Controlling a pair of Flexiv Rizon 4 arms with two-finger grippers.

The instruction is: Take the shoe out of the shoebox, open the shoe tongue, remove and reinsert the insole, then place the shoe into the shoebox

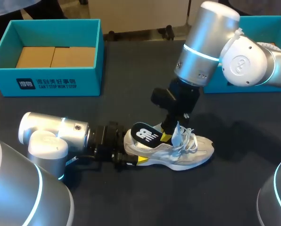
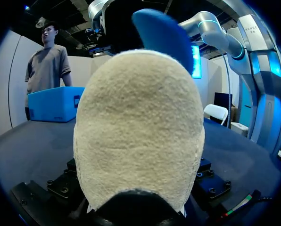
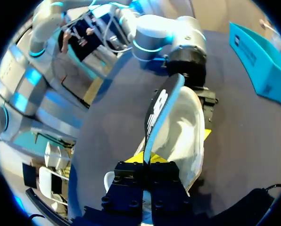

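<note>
Pulling the insole (image 1: 145, 135) with right jaws pinching it may drag the shoe (image 1: 180, 154) across the worktop (image 1: 145, 202) if left jaws clamped on its heel slip.

Table (image 1: 235, 188), contents by position.

- Rear left: shoebox (image 1: 46, 80), open side up; cardboard insert (image 1: 55, 56) lying inside on its floor.
- Rear right: second box (image 1: 268, 21), partly behind the right arm.
- Centre, well in front of both boxes: shoe (image 1: 187, 153), sole down, heel to the left, toe to the right.
- In the shoe's opening: insole (image 1: 145, 133), tilted, rear end raised above the heel.
- Left gripper (image 1: 138, 151): at the heel, one finger either side.
- Right gripper (image 1: 166, 136): above mid-shoe, closed on the insole's middle.
</note>
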